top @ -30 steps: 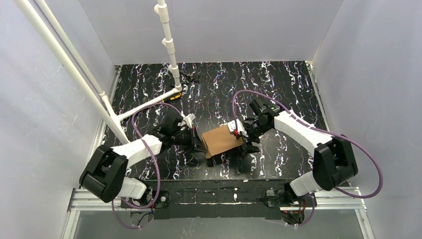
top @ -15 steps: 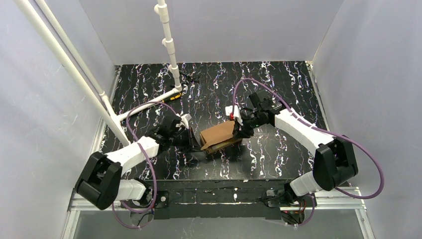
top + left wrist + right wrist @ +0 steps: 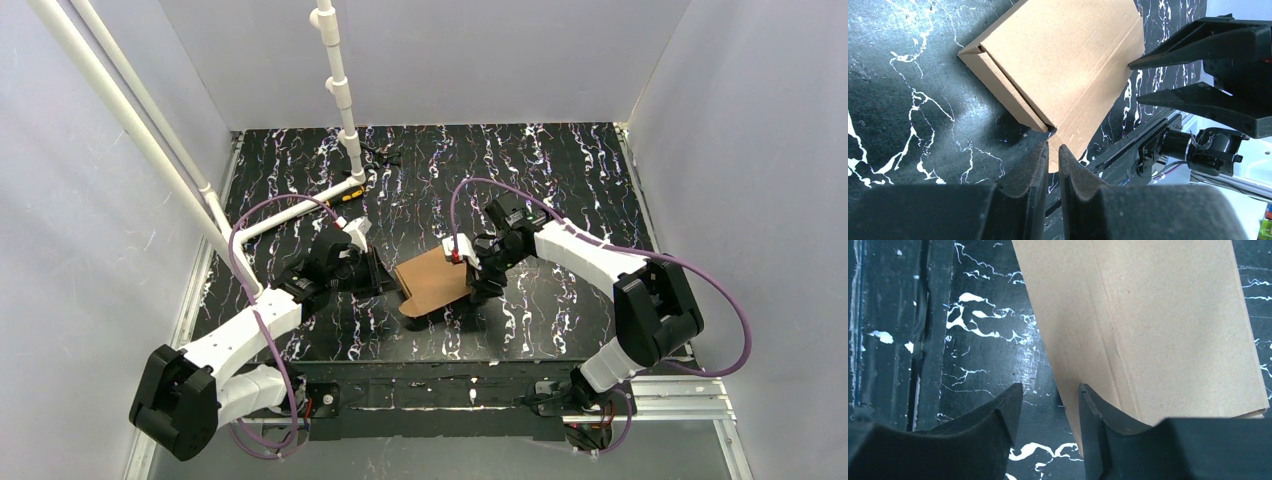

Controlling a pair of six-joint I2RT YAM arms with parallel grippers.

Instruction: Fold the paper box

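Top external view: the table [image 3: 560,170], black with white veining, carries the paper box [image 3: 435,282] near the middle of its near half, between the two arms.
Paper box: lies flat on the table with its lid down, its broad top panel facing up and its front flap still sticking out untucked on the near side; no loose flaps stand upright.
Done, as judged: the walls look raised and the lid looks brought down over them, so most of the folding seems complete.
Left, as judged: in the left wrist view a strip of the top panel runs past the body on the near side, so the lid's front flap may yet need tucking and pressing home.
Right gripper [image 3: 478,275]: at the box's right edge with its jaws about half apart and nothing between them. One fingertip looks to be touching that edge and the other is over bare table just beside it.
Left gripper [image 3: 1053,150]: at the box's left near corner, with its jaws almost together and only a thin slit between them. Cardboard shows through the slit, but I cannot tell whether it is pinched or merely lies behind.
Corner seam: layered wall edges meet there with a small dark gap, so it is not quite flush.
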